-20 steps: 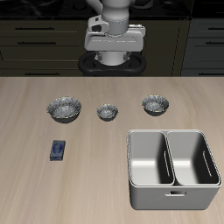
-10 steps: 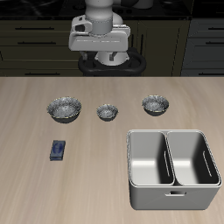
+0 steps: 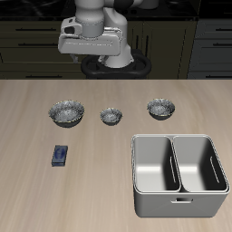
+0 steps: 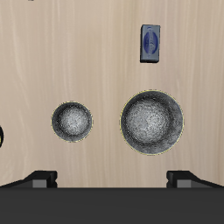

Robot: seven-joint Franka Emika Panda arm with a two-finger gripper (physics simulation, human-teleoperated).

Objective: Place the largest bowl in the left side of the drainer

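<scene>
A pale wooden table (image 3: 36, 195) was shown in front of dark cabinets (image 3: 32, 41) along the back of the room. Three shiny bowls were set in a row across the tabletop: the largest bowl (image 3: 67, 112), the tiny bowl (image 3: 111, 116) in the middle, and the mid-sized bowl (image 3: 160, 109). A small blue object (image 3: 60, 155) was seen nearer the front edge than the largest bowl. The drainer (image 3: 177, 209) was placed near the front edge, well apart from the largest bowl. The arm was held high above the table's back edge, and the gripper (image 4: 112, 179) was kept spread wide with nothing between its fingers.
</scene>
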